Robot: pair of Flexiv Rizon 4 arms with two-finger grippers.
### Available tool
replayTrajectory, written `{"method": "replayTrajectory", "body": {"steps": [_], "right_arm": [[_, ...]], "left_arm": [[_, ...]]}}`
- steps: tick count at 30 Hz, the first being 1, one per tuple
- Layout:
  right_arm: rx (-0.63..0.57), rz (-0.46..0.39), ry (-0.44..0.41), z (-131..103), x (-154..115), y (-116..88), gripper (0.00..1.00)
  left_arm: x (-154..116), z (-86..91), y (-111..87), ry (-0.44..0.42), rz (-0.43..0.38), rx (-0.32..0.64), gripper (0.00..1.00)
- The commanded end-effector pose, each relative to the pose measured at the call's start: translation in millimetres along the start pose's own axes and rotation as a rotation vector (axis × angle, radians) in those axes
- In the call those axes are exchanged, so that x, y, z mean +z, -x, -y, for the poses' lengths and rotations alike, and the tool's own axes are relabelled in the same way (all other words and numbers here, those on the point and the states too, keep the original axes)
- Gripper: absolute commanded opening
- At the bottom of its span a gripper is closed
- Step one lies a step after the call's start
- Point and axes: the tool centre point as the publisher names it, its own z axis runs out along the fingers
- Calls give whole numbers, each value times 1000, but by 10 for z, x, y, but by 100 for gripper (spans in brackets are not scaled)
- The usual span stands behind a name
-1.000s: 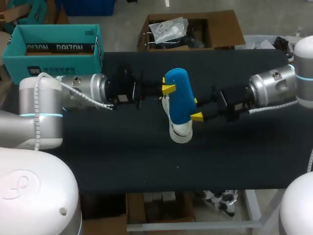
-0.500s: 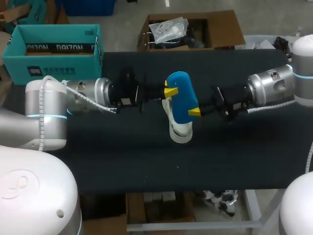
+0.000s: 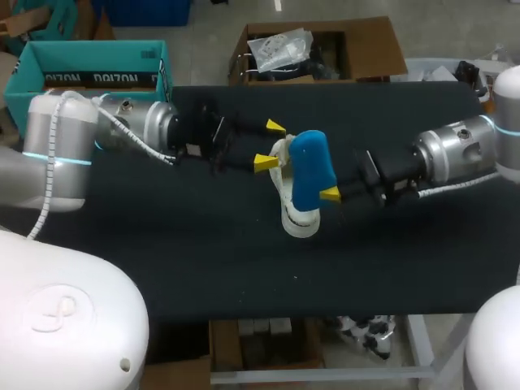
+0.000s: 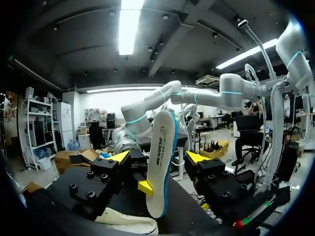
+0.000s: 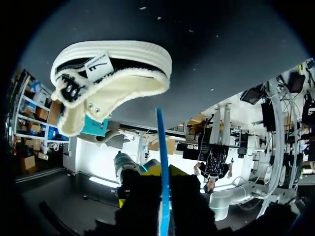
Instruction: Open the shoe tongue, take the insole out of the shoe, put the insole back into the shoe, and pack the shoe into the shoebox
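Head view shows the blue insole point(image 3: 311, 169) held tilted at the frame's centre, over the white shoe point(image 3: 296, 215) lying on the black table point(image 3: 203, 260). The right gripper point(image 3: 327, 193), coming in from the right edge, pinches the insole at its lower right side. The left gripper point(image 3: 270, 145), coming in from the left, sits just left of the insole with its fingers spread and not touching it. The teal shoebox point(image 3: 97, 69) is at the upper left of the frame, well apart from the shoe. Left wrist view has the insole's pale underside ahead of the spread fingers point(image 4: 118, 157). Right wrist view has the insole edge-on, clamped between the fingers, and the shoe's fleece-lined opening ahead.
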Motion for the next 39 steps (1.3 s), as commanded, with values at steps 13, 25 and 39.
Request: {"method": "replayTrajectory", "body": {"steps": [13, 25, 39], "right_arm": [[-53, 82, -53, 73, -35, 146, 0], [-165, 191, -87, 229, -7, 296, 0], [-194, 303, -88, 514, 95, 719, 0]], "left_arm": [[-345, 4, 76, 235, -376, -63, 100], [-519, -96, 341, 245, -608, 117, 100], [-582, -188, 453, 299, -722, 198, 100]]}}
